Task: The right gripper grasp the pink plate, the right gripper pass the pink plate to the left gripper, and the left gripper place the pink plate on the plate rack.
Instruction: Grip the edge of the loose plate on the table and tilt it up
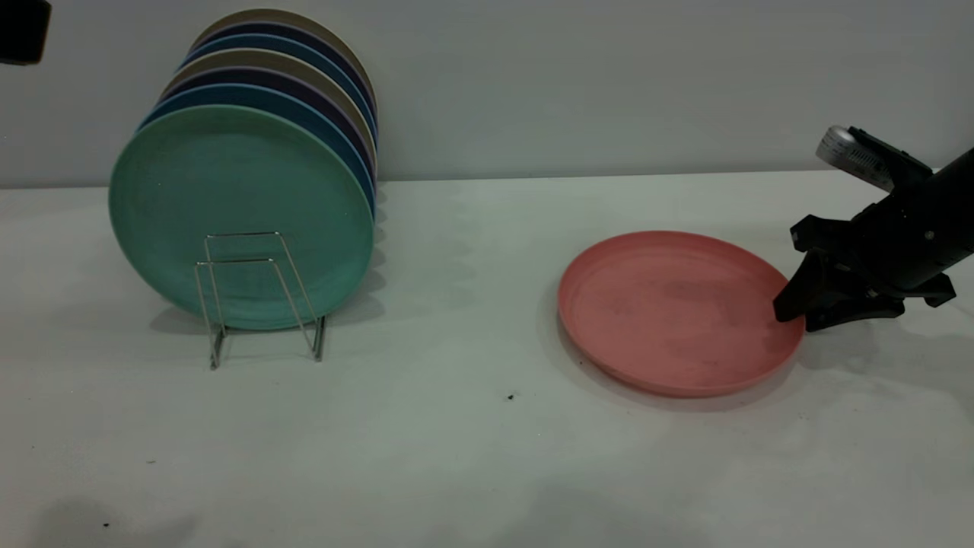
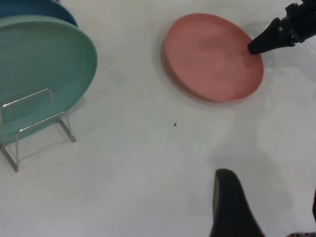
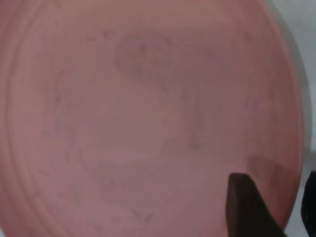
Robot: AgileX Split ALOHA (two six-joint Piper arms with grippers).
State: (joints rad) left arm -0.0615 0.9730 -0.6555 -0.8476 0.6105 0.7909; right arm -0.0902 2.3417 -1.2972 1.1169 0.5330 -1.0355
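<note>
- White tabletop (image 1: 456, 457) carries the pink plate (image 1: 670, 312), lying flat.
- My right gripper (image 1: 791, 313) straddles its near rim, fingers apart, one above, one outside; nothing held.
- Left gripper (image 2: 232, 207) hovers well apart; opening unclear.
- Plate rack (image 1: 259, 297) stands beyond.

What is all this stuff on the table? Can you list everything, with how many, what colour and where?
pink plate: one, salmon pink, flat on the table at the exterior view's right.
teal-green plate: one, teal green, upright at the front of the rack, at the left.
other racked plates: six behind it, blue, dark purple and beige, upright in a row.
plate rack: one, silver wire, two front loops free in front of the teal-green plate.
table: one, white, a few dark specks on it.
right pincer: one, black, at the pink plate's right rim, one finger over the plate and one beyond the rim.
left pincer: one, black, above the table, away from the plates; only one finger shows.
</note>
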